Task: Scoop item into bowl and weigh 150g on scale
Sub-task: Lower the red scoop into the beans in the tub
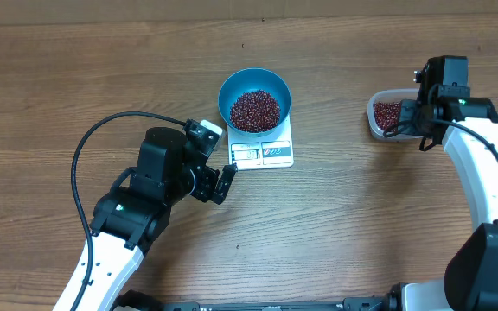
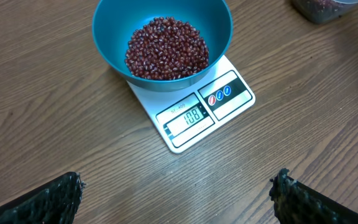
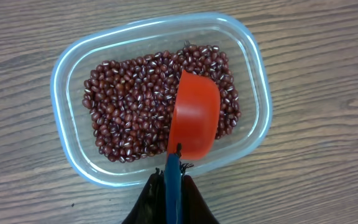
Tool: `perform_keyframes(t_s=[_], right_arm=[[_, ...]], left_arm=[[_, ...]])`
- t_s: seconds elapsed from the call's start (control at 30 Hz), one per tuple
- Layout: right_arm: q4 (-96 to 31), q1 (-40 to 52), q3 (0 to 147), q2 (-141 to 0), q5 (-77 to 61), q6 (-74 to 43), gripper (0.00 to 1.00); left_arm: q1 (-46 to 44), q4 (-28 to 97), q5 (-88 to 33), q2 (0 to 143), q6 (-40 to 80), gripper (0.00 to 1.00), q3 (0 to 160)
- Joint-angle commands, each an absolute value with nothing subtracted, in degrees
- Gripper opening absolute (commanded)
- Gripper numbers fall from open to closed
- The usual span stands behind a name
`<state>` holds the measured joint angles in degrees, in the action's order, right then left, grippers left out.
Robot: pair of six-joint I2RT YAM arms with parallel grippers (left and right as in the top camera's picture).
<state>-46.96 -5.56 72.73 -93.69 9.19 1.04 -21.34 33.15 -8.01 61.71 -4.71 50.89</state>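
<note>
The blue bowl [image 1: 253, 89] stands on the white scale [image 1: 264, 154], with a heap of dark red beans [image 1: 255, 110] inside it. In the left wrist view the bowl [image 2: 107, 37], its beans [image 2: 166, 48] and the scale [image 2: 207, 106] with a lit display lie ahead of my left gripper [image 2: 179, 194]. That gripper is open and holds nothing; it hangs over bare wood near the scale's front-left corner [image 1: 221, 183]. My right gripper [image 3: 173, 186] is shut on the blue handle [image 3: 173, 177] of a red scoop [image 3: 194, 118]. The scoop's cup hangs above the beans [image 3: 129, 118] in the tub.
A clear plastic tub [image 3: 64, 118] of beans sits at the right of the table [image 1: 379, 117], and its corner shows at the top right of the left wrist view [image 2: 322, 7]. A black cable [image 1: 85, 147] loops off the left arm.
</note>
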Motion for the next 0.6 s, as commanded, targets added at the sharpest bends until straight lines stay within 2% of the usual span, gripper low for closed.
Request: perform_keyframes(t_s=[0.0,0.17,0.57], right_arm=[[-46.1,-6.2,72.8,-94.7,9.3,0.4,0.04],[-44.9,-7.6,72.8,-94.8,12.2,0.4,0.04],[-44.7,-11.2,72.8,-98.0,8.3,0.5,0.04]], left_arm=[[-21.1,33.0,-8.8,60.7,-5.8,1.0,50.7],[-21.1,33.0,-8.8,60.7,-5.8,1.0,50.7],[-21.1,33.0,-8.8,60.7,-5.8,1.0,50.7]])
